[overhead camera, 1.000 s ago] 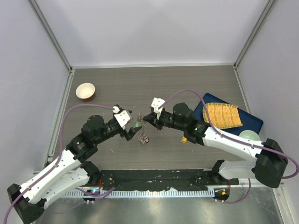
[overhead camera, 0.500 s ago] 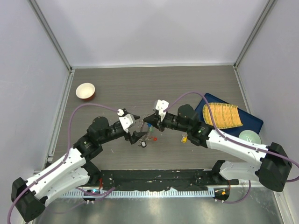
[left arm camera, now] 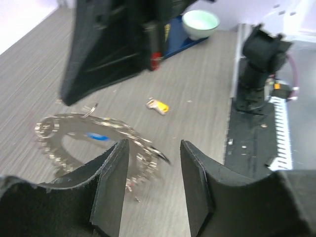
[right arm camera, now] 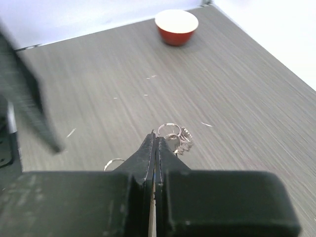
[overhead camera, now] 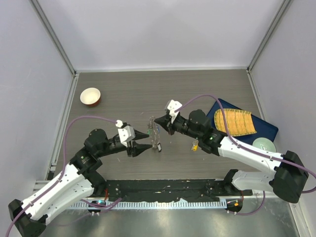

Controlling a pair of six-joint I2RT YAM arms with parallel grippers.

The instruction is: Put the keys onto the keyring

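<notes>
Right tool (right arm camera: 154,139) pinches the keyring (left arm camera: 118,129); left tool (left arm camera: 153,148), jaws apart, should close squarely on its toothed near rim.

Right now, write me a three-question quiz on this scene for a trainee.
1. True or false: the right jaws are wide open.
2. Pick one. The key with the yellow tag lies:
A. in the red-and-white bowl
B. on the bare table
C. on the blue tray
3. Short answer: which arm's jaws stand apart with the toothed keyring just ahead of them?

Key: 1 false, they are shut. 2 B. 3 the left jaws.
</notes>
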